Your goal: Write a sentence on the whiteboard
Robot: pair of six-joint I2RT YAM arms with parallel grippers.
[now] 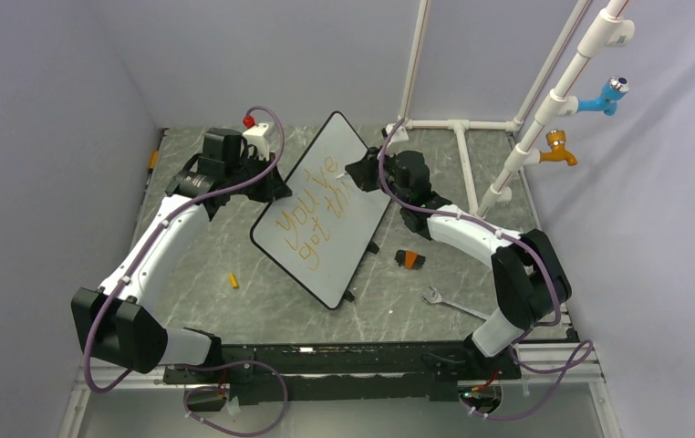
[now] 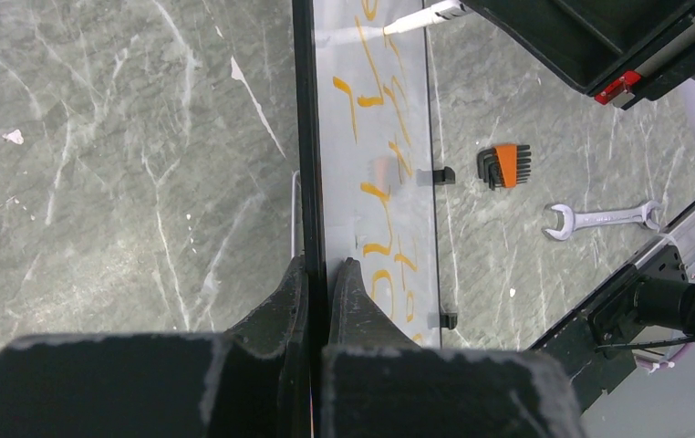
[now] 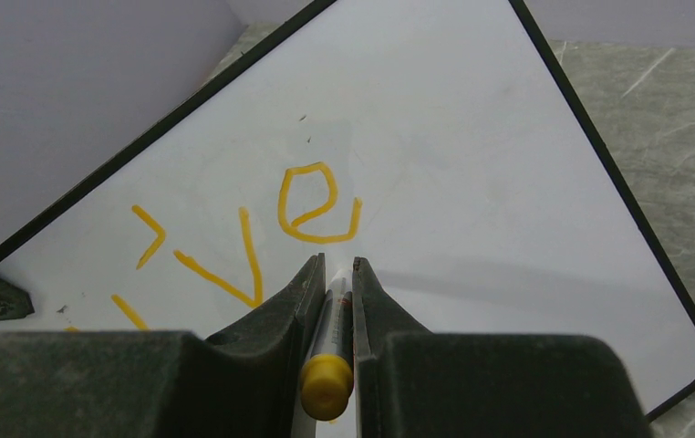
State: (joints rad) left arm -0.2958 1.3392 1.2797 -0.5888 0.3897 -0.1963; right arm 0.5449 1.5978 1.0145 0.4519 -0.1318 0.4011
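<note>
Whiteboard (image 1: 326,205) is held tilted at frame centre, its black rim clamped in the closed left gripper (image 2: 323,266). A yellow-capped marker (image 3: 326,383) is pinched in the right gripper (image 3: 337,265) and aimed at the board, at the end of the orange sentence (image 1: 312,219).

Your whiteboard (image 1: 330,269) stands tilted on the table (image 1: 262,306), its orange sentence (image 1: 307,221) reading "You've got thi"; a wrench (image 1: 447,301) lies nearby.

Whiteboard (image 1: 342,151): smooth glossy white face (faint reflections). Worktop (image 1: 271,306): grey-green marbled stone look, low sheen. Wrench (image 1: 451,302): bright bare metal. Left tool (image 2: 326,269): matt black plastic, edges scuffed pale. Marker (image 3: 327,381): smooth plastic barrel.
</note>
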